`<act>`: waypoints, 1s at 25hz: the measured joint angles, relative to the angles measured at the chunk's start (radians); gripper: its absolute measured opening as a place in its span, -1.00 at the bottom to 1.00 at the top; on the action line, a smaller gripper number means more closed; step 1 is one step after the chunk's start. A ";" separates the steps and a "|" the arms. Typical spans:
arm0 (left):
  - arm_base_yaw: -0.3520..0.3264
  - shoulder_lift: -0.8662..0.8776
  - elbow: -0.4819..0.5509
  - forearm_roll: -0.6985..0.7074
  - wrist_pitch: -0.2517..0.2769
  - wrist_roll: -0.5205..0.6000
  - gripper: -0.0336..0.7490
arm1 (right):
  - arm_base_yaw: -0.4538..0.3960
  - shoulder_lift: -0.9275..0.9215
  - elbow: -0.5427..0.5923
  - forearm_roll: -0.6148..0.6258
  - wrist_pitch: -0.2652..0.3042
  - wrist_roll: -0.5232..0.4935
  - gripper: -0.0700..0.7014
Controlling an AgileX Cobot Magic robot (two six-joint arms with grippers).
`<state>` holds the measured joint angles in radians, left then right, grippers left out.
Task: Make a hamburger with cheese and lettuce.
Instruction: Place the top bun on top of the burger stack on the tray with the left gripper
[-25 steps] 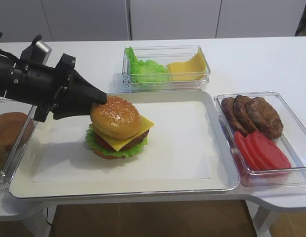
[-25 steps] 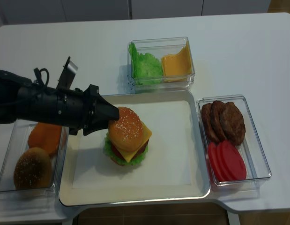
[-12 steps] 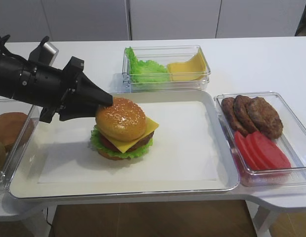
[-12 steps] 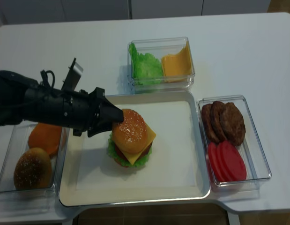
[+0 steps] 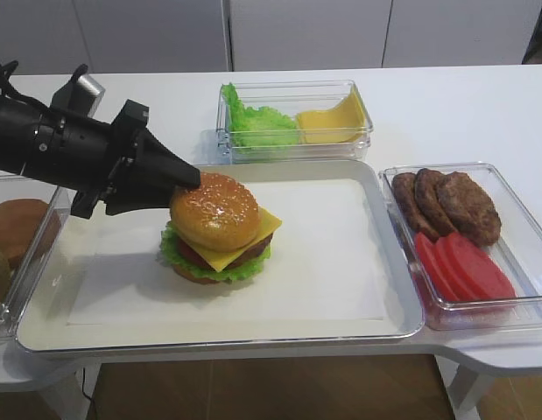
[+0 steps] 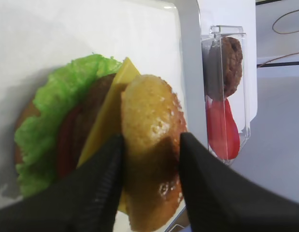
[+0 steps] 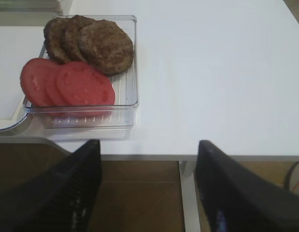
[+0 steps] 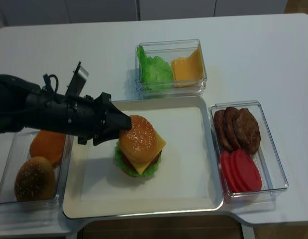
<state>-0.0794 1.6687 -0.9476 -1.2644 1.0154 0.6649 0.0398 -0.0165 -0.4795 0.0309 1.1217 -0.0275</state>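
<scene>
The hamburger (image 5: 216, 241) stands on the white tray (image 5: 341, 324), left of its middle. Its lettuce (image 5: 172, 252) frills out around the patty, and the square cheese (image 5: 265, 224) juts out on the right. A sesame top bun (image 5: 215, 210) lies on the stack, slightly tilted. My left gripper (image 5: 186, 178) comes in from the left and is shut on this bun's left edge. In the left wrist view the bun (image 6: 149, 106) fills the gap between both fingers, over cheese (image 6: 108, 121) and lettuce (image 6: 48, 111). My right gripper (image 7: 149, 188) hangs open and holds nothing, off the table's front edge.
A clear box (image 5: 292, 118) behind the tray holds loose lettuce and cheese slices. To the right, another box (image 5: 516, 302) holds brown patties and red tomato slices. A box (image 8: 7, 164) on the left holds spare buns. The left arm lies across the tray's left rim.
Left gripper and top bun moved a little to the right, and the stack beneath shifted with them. Over the last half second almost nothing moved.
</scene>
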 joint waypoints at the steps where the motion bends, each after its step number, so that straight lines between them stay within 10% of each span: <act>1: 0.000 0.000 0.000 0.000 0.002 0.000 -0.19 | 0.000 0.000 0.000 0.000 0.000 0.000 0.39; 25: 0.000 0.000 0.000 0.015 -0.015 0.002 -0.04 | 0.000 0.000 0.000 0.000 0.000 0.000 0.39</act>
<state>-0.0794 1.6687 -0.9476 -1.2496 1.0001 0.6670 0.0398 -0.0165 -0.4795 0.0309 1.1217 -0.0275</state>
